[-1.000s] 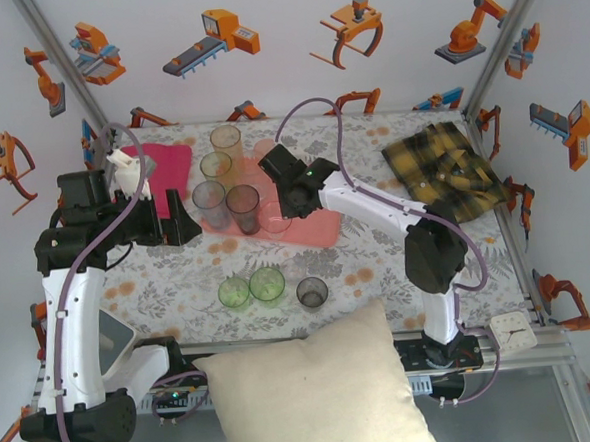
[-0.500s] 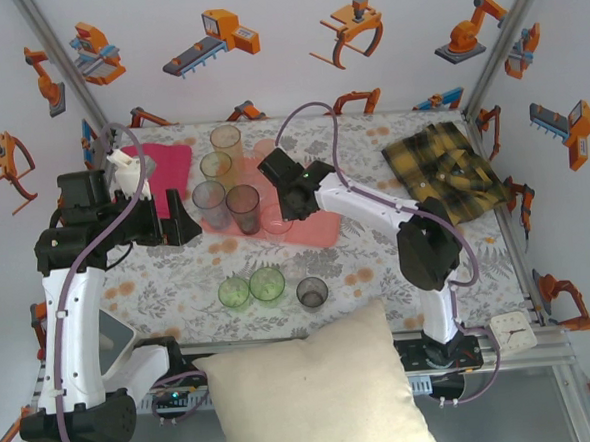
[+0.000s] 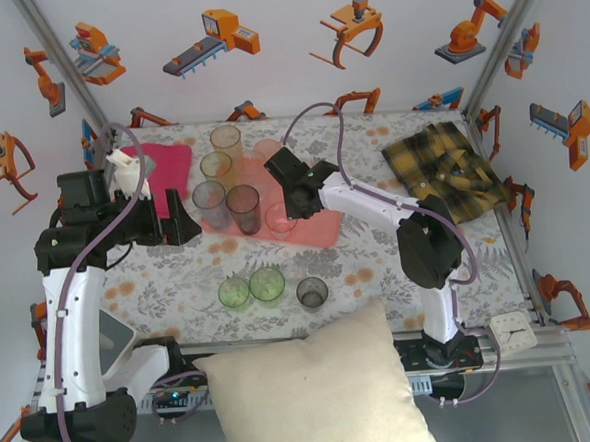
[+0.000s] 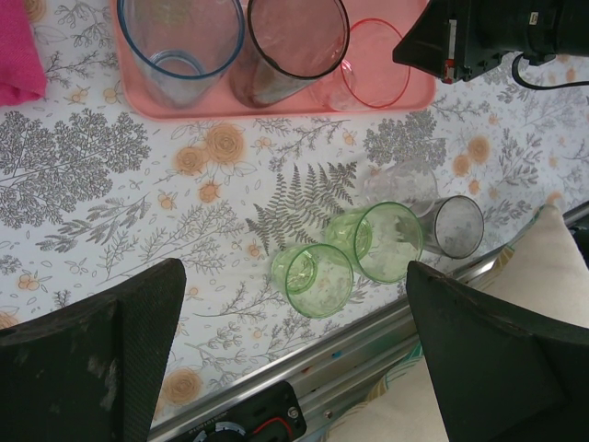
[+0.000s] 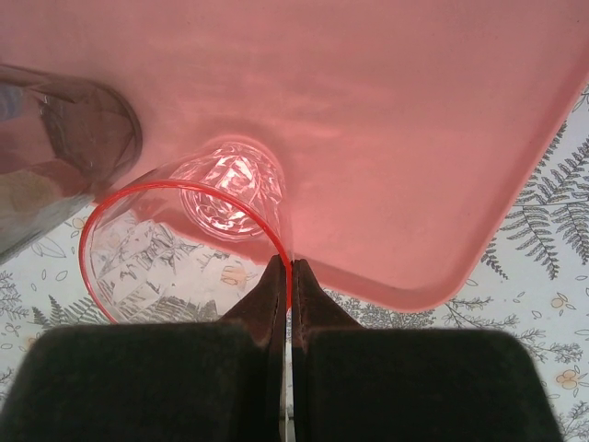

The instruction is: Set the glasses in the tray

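I pinch the pink glass [image 5: 184, 230] by its rim with the right gripper [image 5: 287, 267] so its base sits inside the tray [image 5: 386, 138], while the left gripper [image 4: 294, 276] hangs spread over the left side of the table, ready.

Each arm [image 3: 79, 294] has white links, black joint housings and a mauve cable [image 3: 313, 106]; the left gripper [image 4: 294, 267] has fingers [image 4: 492, 354] shaped as black wedges.

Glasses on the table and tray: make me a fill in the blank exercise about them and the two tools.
The right tool pinches the pink glass by its ____.
Beside the grey glass stand ____ green glasses.
The left tool has its jaws ____.
Missing words: rim; two; open.
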`<action>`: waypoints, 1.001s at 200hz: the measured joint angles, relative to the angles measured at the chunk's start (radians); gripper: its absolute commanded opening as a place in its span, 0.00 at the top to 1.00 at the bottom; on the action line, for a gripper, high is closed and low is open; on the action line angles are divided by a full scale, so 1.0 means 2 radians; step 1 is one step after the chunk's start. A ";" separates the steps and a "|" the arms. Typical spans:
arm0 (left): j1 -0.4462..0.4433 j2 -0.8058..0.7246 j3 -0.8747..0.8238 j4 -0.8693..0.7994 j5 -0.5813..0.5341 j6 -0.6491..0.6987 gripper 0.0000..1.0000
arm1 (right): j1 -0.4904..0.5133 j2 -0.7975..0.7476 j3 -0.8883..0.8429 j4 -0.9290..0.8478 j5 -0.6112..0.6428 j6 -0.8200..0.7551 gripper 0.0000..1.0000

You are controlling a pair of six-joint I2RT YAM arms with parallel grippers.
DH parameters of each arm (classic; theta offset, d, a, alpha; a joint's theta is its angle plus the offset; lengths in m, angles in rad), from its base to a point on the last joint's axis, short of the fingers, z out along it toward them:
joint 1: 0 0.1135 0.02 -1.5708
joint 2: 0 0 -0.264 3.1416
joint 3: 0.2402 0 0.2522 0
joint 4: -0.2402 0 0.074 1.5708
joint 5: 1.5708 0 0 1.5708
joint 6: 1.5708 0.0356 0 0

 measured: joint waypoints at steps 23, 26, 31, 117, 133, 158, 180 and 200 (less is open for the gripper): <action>0.000 0.000 0.000 0.000 0.000 0.000 0.03 | 0.000 0.000 0.000 0.000 -0.002 0.000 0.99; 0.000 0.000 0.000 0.000 0.000 0.000 0.03 | 0.000 0.000 0.000 0.000 -0.002 0.000 0.98; 0.000 0.000 0.000 0.000 0.000 0.000 0.03 | 0.000 0.000 0.000 0.000 -0.002 0.000 0.98; 0.000 0.004 0.000 0.000 0.001 0.000 0.03 | -0.003 -0.001 0.000 0.000 -0.002 0.001 0.74; 0.000 0.004 0.000 0.000 0.001 0.000 0.03 | -0.003 -0.002 0.000 -0.001 -0.002 0.001 0.71; 0.000 0.004 0.000 0.000 0.001 0.000 0.03 | -0.003 -0.004 0.000 -0.001 -0.002 0.001 0.69; 0.000 0.004 0.000 0.000 0.001 0.000 0.03 | -0.003 -0.014 0.000 -0.006 -0.002 0.001 0.69; 0.000 0.004 0.000 0.000 0.001 0.000 0.03 | -0.003 -0.035 -0.001 -0.014 -0.001 -0.001 0.70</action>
